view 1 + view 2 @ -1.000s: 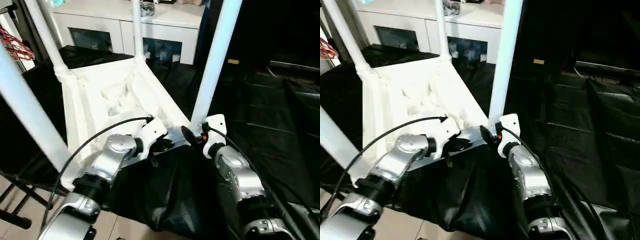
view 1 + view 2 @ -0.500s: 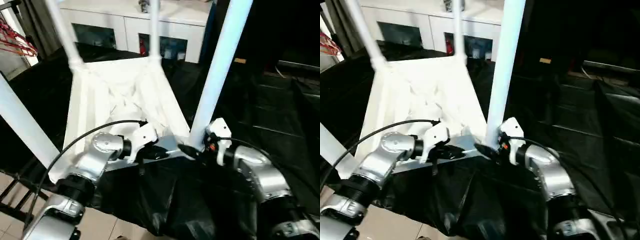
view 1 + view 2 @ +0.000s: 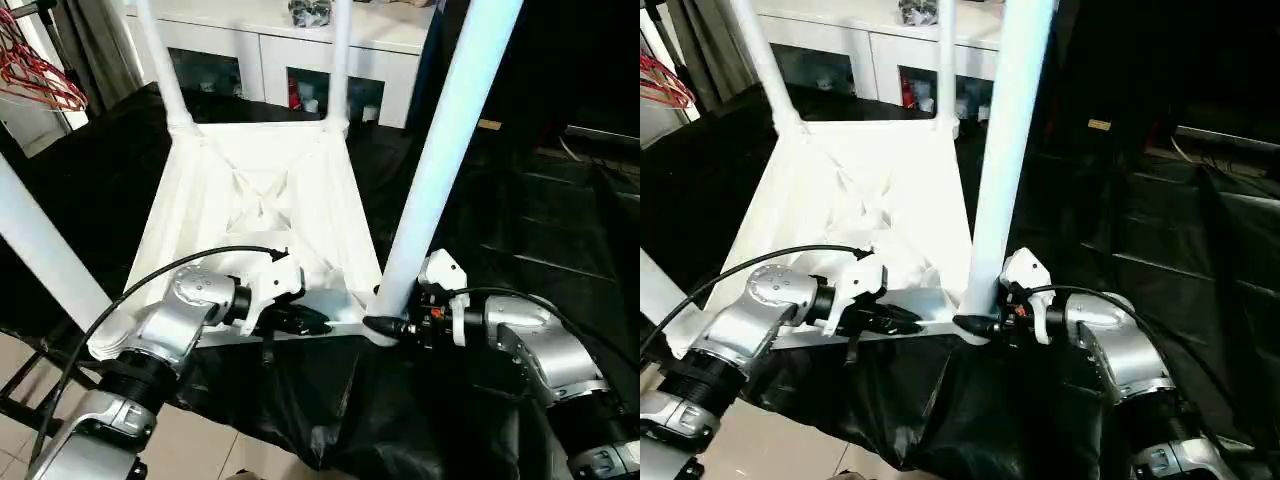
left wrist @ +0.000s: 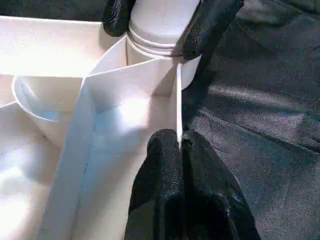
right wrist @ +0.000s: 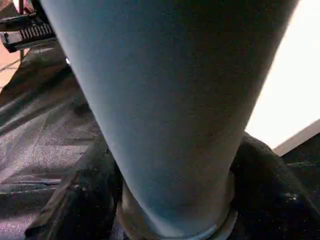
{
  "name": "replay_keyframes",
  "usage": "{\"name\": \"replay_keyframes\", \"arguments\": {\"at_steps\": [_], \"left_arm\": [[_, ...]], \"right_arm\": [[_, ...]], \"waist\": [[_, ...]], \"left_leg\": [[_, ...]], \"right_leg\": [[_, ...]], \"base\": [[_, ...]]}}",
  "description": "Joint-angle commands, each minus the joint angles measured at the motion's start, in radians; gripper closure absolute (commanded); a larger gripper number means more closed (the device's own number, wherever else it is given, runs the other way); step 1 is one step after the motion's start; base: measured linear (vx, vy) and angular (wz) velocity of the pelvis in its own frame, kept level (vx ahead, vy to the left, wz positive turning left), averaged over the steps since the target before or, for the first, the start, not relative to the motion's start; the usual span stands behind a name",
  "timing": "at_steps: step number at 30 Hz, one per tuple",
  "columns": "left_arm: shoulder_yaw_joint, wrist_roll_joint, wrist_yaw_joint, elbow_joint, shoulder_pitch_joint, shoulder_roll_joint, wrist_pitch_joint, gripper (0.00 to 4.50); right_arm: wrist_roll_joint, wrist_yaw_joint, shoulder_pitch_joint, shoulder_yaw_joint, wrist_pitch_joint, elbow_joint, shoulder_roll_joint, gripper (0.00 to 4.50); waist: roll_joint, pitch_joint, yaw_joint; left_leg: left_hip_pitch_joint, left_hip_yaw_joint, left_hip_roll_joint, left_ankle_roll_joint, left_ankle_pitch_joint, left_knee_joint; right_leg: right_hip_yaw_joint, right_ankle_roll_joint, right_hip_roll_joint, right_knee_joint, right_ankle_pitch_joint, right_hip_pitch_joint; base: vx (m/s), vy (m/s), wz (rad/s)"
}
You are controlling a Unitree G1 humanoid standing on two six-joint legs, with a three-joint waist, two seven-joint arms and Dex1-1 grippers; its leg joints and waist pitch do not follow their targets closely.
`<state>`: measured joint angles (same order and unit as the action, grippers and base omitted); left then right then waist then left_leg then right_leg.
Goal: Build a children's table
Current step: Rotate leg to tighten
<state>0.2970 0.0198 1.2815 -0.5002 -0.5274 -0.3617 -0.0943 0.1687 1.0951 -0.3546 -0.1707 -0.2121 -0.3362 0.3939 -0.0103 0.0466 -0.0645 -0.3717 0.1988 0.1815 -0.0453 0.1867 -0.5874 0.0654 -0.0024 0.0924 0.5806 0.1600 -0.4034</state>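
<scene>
Here the table (image 3: pixel 262 200) (upturned) has legs (image 3: pixel 455 130) cropped

Table (image 3: pixel 262 190): smooth white plastic, slight sheen.
Fingers (image 4: pixel 165 185): black, finely pebbled rubber.
Sheet (image 3: pixel 560 220): black, creased, faintly glossy.
Forearms (image 3: pixel 545 350): brushed silver metal.

I note black sheeting (image 3: pixel 560 230) draped over the work area, creased and glossy. Behind it stands a white cabinet (image 3: pixel 270 45) with glass doors, small items visible inside. Red wire hangers (image 3: pixel 35 80) hang at the far left. Pale tiled floor (image 3: pixel 190 455) shows nearest me, beside black stand legs (image 3: pixel 25 400).
</scene>
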Motion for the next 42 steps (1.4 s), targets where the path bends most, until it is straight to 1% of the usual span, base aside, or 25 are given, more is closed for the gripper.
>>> {"name": "replay_keyframes", "arguments": {"at_steps": [1, 3, 4, 5, 7, 8, 9, 10, 13, 16, 19, 20, 21, 22, 24, 25, 27, 30, 32, 33, 34, 35, 37, 38, 42], "left_arm": [[-0.008, -0.009, -0.084, 0.008, -0.026, 0.037, 0.016, 4.5], [-0.015, -0.021, -0.124, -0.008, -0.034, 0.05, 0.02, 4.5], [-0.028, -0.034, -0.196, -0.033, -0.048, 0.08, 0.01, 4.5], [-0.031, -0.041, -0.225, -0.042, -0.054, 0.09, 0.009, 4.5], [-0.032, -0.044, -0.235, -0.045, -0.056, 0.094, 0.009, 4.5], [-0.042, -0.06, -0.334, -0.069, -0.075, 0.137, -0.008, 4.5], [-0.042, -0.06, -0.334, -0.069, -0.075, 0.137, -0.008, 4.5], [-0.044, -0.065, -0.365, -0.075, -0.079, 0.153, -0.015, 4.5], [-0.055, -0.08, -0.499, -0.088, -0.09, 0.229, -0.05, 4.5], [-0.043, -0.098, -0.548, -0.099, -0.091, 0.268, -0.046, 4.5], [-0.034, -0.095, -0.532, -0.096, -0.088, 0.277, -0.035, 4.5], [-0.029, -0.092, -0.508, -0.088, -0.083, 0.269, -0.03, 4.5], [-0.026, -0.09, -0.495, -0.082, -0.08, 0.264, -0.027, 4.5], [-0.024, -0.086, -0.476, -0.075, -0.075, 0.254, -0.023, 4.5], [-0.023, -0.085, -0.468, -0.07, -0.071, 0.249, -0.022, 4.5], [-0.023, -0.085, -0.468, -0.07, -0.071, 0.249, -0.022, 4.5], [-0.017, -0.077, -0.427, -0.046, -0.058, 0.226, -0.021, 4.5], [-0.011, -0.063, -0.372, -0.013, -0.041, 0.2, -0.016, 4.5], [-0.002, -0.047, -0.307, 0.021, -0.024, 0.171, -0.008, 4.5], [-0.001, -0.045, -0.295, 0.027, -0.021, 0.167, -0.005, 4.5], [0.004, -0.038, -0.264, 0.04, -0.013, 0.151, -0.001, 4.5], [0.01, -0.028, -0.22, 0.057, -0.002, 0.129, 0.001, 4.5], [0.018, -0.015, -0.16, 0.077, 0.012, 0.1, 0.005, 4.5], [0.018, -0.015, -0.16, 0.077, 0.012, 0.1, 0.005, 4.5], [0.032, 0.013, -0.054, 0.111, 0.028, 0.045, -0.011, 4.5]], "right_arm": [[-0.004, -0.064, 0.011, -0.014, -0.004, -0.011, -0.047, 1.84], [-0.013, -0.107, 0.008, -0.006, -0.007, -0.024, -0.064, 1.84], [-0.06, -0.237, -0.005, 0.011, 0.022, -0.075, -0.102, 1.84], [-0.071, -0.28, -0.008, 0.019, 0.028, -0.091, -0.117, 1.84], [-0.074, -0.295, -0.01, 0.021, 0.03, -0.096, -0.122, 1.84], [-0.08, -0.419, -0.02, 0.055, 0.015, -0.132, -0.178, 1.84], [-0.08, -0.419, -0.02, 0.055, 0.015, -0.132, -0.178, 1.84], [-0.078, -0.458, -0.023, 0.067, 0.01, -0.143, -0.198, 1.84], [-0.094, -0.65, -0.047, 0.103, 0.012, -0.18, -0.301, 1.84], [-0.137, -0.786, -0.076, 0.097, 0.046, -0.222, -0.368, 1.84], [-0.153, -0.768, -0.086, 0.07, 0.081, -0.228, -0.382, 1.84], [-0.128, -0.752, -0.084, 0.086, 0.075, -0.218, -0.386, 1.84], [-0.11, -0.746, -0.083, 0.098, 0.069, -0.212, -0.389, 1.28], [-0.088, -0.714, -0.079, 0.105, 0.059, -0.199, -0.385, 1.14], [-0.078, -0.697, -0.077, 0.109, 0.053, -0.193, -0.384, 1.09], [-0.078, -0.697, -0.077, 0.109, 0.053, -0.193, -0.384, 0.78], [-0.079, -0.655, -0.067, 0.099, 0.051, -0.174, -0.36, 0.69], [-0.089, -0.613, -0.059, 0.082, 0.054, -0.155, -0.326, 0.65], [-0.085, -0.534, -0.046, 0.057, 0.048, -0.119, -0.28, 0.65], [-0.084, -0.52, -0.043, 0.052, 0.047, -0.113, -0.272, 0.65], [-0.075, -0.462, -0.031, 0.036, 0.039, -0.086, -0.241, 0.65], [-0.061, -0.388, -0.016, 0.019, 0.029, -0.054, -0.2, 0.65], [-0.04, -0.29, 0.003, -0.001, 0.014, -0.015, -0.145, 0.65], [-0.04, -0.29, 0.003, -0.001, 0.014, -0.015, -0.145, 0.65], [-0.032, -0.12, 0.028, -0.038, 0.009, 0.029, -0.051, 0.65]], "waist": [[0.005, -0.063, 0.0], [0.007, -0.061, 0.004], [0.004, -0.059, 0.005], [0.005, -0.055, 0.011], [0.009, -0.056, 0.014], [0.01, -0.053, 0.018], [0.007, -0.053, 0.018], [0.011, -0.055, 0.02], [0.01, -0.056, 0.025], [0.01, -0.057, 0.032], [0.01, -0.059, 0.031], [0.01, -0.06, 0.03], [0.009, -0.06, 0.03], [0.006, -0.06, 0.029], [0.007, -0.061, 0.03], [0.006, -0.06, 0.03], [0.006, -0.06, 0.029], [0.006, -0.06, 0.031], [0.005, -0.061, 0.027], [0.005, -0.061, 0.027], [0.004, -0.062, 0.026], [-0.001, -0.062, 0.024], [-0.001, -0.066, 0.024], [-0.001, -0.065, 0.023], [0.0, -0.063, 0.017]], "left_leg": [[0.016, -0.019, 0.054, 0.053, 0.203, 0.07], [0.018, -0.021, 0.052, 0.037, 0.232, 0.071], [0.018, -0.023, 0.051, 0.026, 0.247, 0.074], [0.02, -0.023, 0.049, 0.01, 0.284, 0.076], [0.023, -0.028, 0.047, -0.005, 0.31, 0.077], [0.02, -0.028, 0.047, -0.004, 0.31, 0.079], [0.024, -0.028, 0.048, -0.008, 0.322, 0.079], [0.023, -0.03, 0.046, -0.006, 0.323, 0.078], [0.021, -0.03, 0.046, -0.008, 0.313, 0.08], [0.02, -0.029, 0.044, -0.01, 0.304, 0.08], [0.015, -0.027, 0.043, 0.013, 0.287, 0.078], [0.015, -0.026, 0.043, 0.02, 0.275, 0.078], [0.015, -0.026, 0.044, 0.023, 0.267, 0.077], [0.015, -0.026, 0.044, 0.029, 0.262, 0.078], [0.014, -0.024, 0.045, 0.034, 0.258, 0.078], [0.014, -0.024, 0.045, 0.034, 0.259, 0.078], [0.012, -0.025, 0.046, 0.034, 0.262, 0.079], [0.008, -0.027, 0.047, 0.036, 0.258, 0.081], [0.017, -0.023, 0.048, 0.038, 0.259, 0.077], [0.017, -0.023, 0.048, 0.038, 0.259, 0.077], [0.013, -0.023, 0.049, 0.044, 0.239, 0.077], [0.015, -0.024, 0.049, 0.045, 0.234, 0.077], [0.013, -0.022, 0.051, 0.065, 0.205, 0.073], [0.012, -0.022, 0.05, 0.072, 0.195, 0.072], [0.013, -0.02, 0.051, 0.078, 0.201, 0.071]], "right_leg": [[-0.042, -0.253, 0.058, -0.052, 0.207, 0.044], [-0.042, -0.243, 0.059, -0.059, 0.254, 0.042], [-0.042, -0.228, 0.06, -0.063, 0.296, 0.042], [-0.041, -0.212, 0.059, -0.07, 0.352, 0.038], [-0.04, -0.184, 0.06, -0.076, 0.413, 0.039], [-0.041, -0.174, 0.06, -0.078, 0.426, 0.037], [-0.041, -0.174, 0.06, -0.079, 0.435, 0.032], [-0.039, -0.167, 0.061, -0.082, 0.446, 0.037], [-0.04, -0.165, 0.06, -0.082, 0.432, 0.033], [-0.039, -0.165, 0.058, -0.083, 0.416, 0.031], [-0.041, -0.162, 0.059, -0.08, 0.392, 0.036], [-0.042, -0.165, 0.057, -0.079, 0.368, 0.036], [-0.042, -0.169, 0.057, -0.077, 0.355, 0.037], [-0.042, -0.176, 0.057, -0.075, 0.337, 0.039], [-0.042, -0.184, 0.056, -0.073, 0.318, 0.039], [-0.042, -0.185, 0.056, -0.073, 0.317, 0.04], [-0.041, -0.189, 0.057, -0.072, 0.318, 0.042], [-0.041, -0.191, 0.058, -0.068, 0.305, 0.045], [-0.043, -0.201, 0.057, -0.069, 0.294, 0.038], [-0.043, -0.201, 0.057, -0.069, 0.294, 0.038], [-0.044, -0.209, 0.057, -0.065, 0.264, 0.042], [-0.043, -0.211, 0.056, -0.063, 0.25, 0.043], [-0.043, -0.231, 0.053, -0.054, 0.169, 0.046], [-0.043, -0.244, 0.053, -0.051, 0.149, 0.048], [-0.042, -0.256, 0.055, -0.053, 0.168, 0.049]], "base": [[0.0, 0.0, 0.0], [0.0, 0.0, 0.0], [0.0, 0.0, 0.0], [0.0, 0.0, 0.0], [0.0, 0.0, 0.0], [0.0, 0.0, 0.0], [0.0, 0.0, 0.0], [0.0, 0.0, 0.0], [0.0, 0.0, 0.0], [0.0, 0.0, 0.0], [0.0, 0.0, 0.0], [0.0, 0.0, 0.0], [0.0, 0.0, 0.0], [0.0, 0.0, 0.0], [0.0, 0.0, 0.0], [0.0, 0.0, 0.0], [0.0, 0.0, 0.0], [0.0, 0.0, 0.0], [0.0, 0.0, 0.0], [0.0, 0.0, 0.0], [0.0, 0.0, 0.0], [0.0, 0.0, 0.0], [0.0, 0.0, 0.0], [0.0, 0.0, 0.0], [0.0, 0.0, 0.0]]}}
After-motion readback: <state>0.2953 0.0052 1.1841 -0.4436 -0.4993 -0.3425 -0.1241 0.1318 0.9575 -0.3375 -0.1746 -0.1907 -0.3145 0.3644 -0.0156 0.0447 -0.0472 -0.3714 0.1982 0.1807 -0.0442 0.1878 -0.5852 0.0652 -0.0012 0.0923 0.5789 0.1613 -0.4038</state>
